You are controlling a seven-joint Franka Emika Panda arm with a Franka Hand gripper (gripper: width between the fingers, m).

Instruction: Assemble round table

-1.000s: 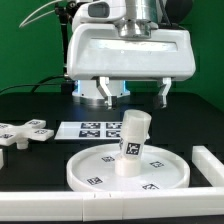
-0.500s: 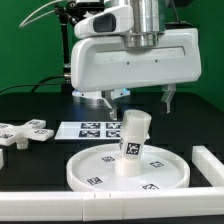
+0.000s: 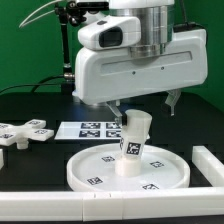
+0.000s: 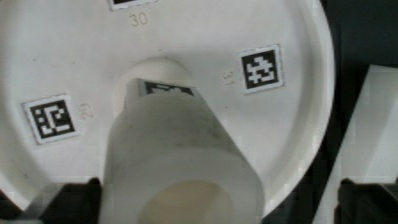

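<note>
The round disc [image 3: 95, 168] lies flat on the black table, with the short cylindrical leg [image 3: 134, 145] standing tilted on its middle. My gripper [image 3: 145, 106] hangs just above the leg's top, open and empty, with one finger [image 3: 113, 106] on either side. In the wrist view the leg [image 4: 169, 140] rises toward the camera from the disc [image 4: 107, 50]. The dark fingertips [image 4: 71, 198] flank the leg's open top, the left one close against it. The gripper [image 4: 217, 202] holds nothing. The cross-shaped foot piece [image 3: 25, 132] lies at the exterior view's left.
The marker board [image 3: 88, 128] lies flat behind the disc. A long white bar [image 3: 40, 206] runs along the front edge. Another white bar [image 3: 209, 166] lies at the exterior view's right of the disc.
My gripper has moved toward the exterior view's right and lower, coming over the leg. The leg, disc and foot piece have not moved.
</note>
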